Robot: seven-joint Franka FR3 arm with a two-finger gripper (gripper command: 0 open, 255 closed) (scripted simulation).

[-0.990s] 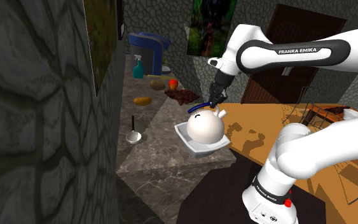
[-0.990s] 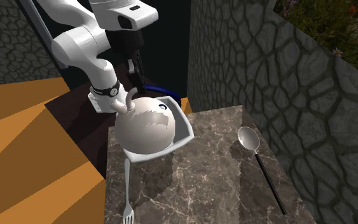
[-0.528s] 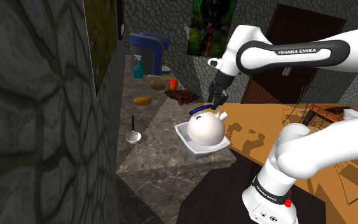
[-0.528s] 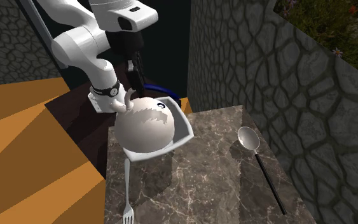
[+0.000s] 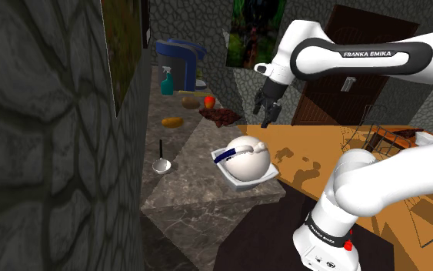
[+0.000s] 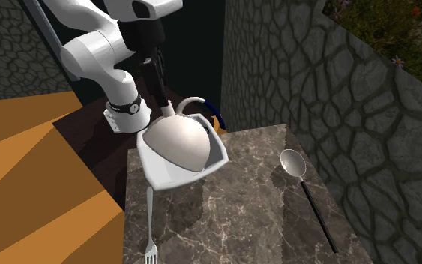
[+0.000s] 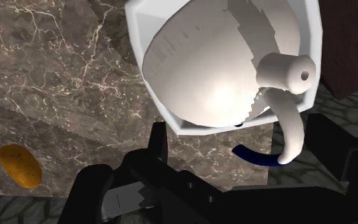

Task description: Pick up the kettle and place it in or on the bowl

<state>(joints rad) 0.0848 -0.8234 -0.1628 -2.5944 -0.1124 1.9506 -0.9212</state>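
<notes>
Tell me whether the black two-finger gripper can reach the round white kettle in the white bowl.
Probably yes: the gripper hangs open above the kettle, which lies tilted in the bowl, with nothing between them.

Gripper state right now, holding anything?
Gripper: open, holding nothing; the kettle lies in the bowl below it.

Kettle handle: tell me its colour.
The handle is white, turning dark blue at one end; wrist view shows it best.
</notes>
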